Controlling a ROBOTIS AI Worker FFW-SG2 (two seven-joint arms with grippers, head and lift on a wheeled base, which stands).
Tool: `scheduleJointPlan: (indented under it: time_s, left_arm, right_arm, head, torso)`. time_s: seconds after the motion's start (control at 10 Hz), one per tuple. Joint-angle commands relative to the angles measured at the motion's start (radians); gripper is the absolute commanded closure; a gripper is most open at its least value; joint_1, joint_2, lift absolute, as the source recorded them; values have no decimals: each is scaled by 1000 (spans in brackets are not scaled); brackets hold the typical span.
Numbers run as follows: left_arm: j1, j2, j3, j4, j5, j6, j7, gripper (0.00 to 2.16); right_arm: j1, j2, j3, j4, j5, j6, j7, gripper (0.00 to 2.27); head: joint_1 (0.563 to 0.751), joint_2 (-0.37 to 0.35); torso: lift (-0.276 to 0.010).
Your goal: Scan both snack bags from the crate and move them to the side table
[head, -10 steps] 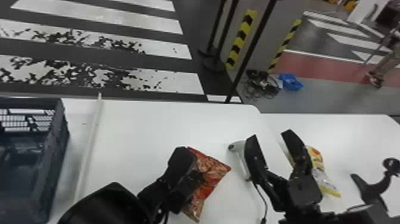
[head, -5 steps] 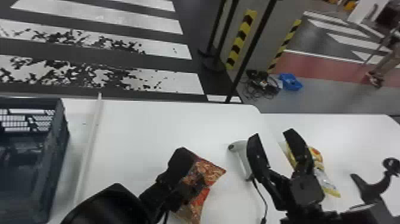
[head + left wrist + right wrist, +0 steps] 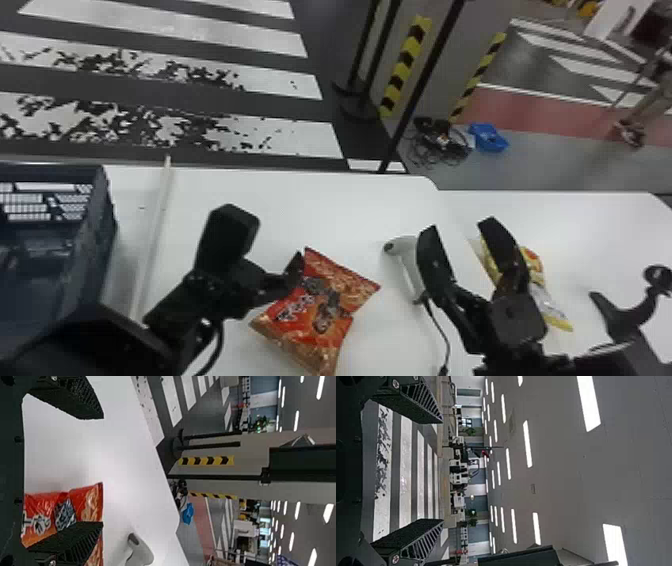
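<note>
White-striped dark floor (image 3: 165, 94); grey wall (image 3: 462, 50); yellow-black tape (image 3: 407, 62); bright ceiling lights (image 3: 588, 403)

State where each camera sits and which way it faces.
Head: on the head, facing forward and down; left gripper and right gripper show.
Left wrist: looks across the table and red snack bag; left gripper.
Right wrist: toward striped floor and ceiling; right gripper.
Head and left wrist share the red snack bag and scanner.

The left gripper (image 3: 270, 235) swung toward ten o'clock, fingers parted, and uncovered more of the red snack bag (image 3: 345, 300).
</note>
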Motion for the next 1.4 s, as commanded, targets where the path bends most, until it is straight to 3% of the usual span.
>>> scheduleJointPlan:
  time_s: [0.0,0.2,0.5,0.7,0.9,1.2,1.3]
  left_arm:
    - [77,61,143,-144,41,-25,4,29]
    - [192,118,336,-283,101,-89,16,29]
    - [369,157,598,-403,202,-184,4,29]
    - [472,160,721,-423,253,-258,-2,29]
    - [545,149,818,-408,296,-332,-18,29]
    - [594,132,902,-382,345,-396,-42,29]
    - [597,129,907,-374,351,-408,-48,29]
  right_arm:
    - [-8,0,7,6,6,7,0,107]
    - [-13,0,16,12,12,19,2,107]
    - [-24,6,37,29,3,68,31,107]
    - [-34,14,50,29,-28,178,90,103]
    - [-48,15,83,24,-24,267,123,103]
    - [-53,17,155,24,5,323,130,107]
    - [-50,18,192,38,28,316,130,110]
  head:
    - [695,-350]
    - [695,-350]
    - [695,-151]
    - [695,-62]
    - [695,43]
    - [695,193]
    - [695,212]
  torso:
    - [-95]
    - [-95]
    - [-95]
    - [-95]
    - [-95]
    - [-95]
    - [-95]
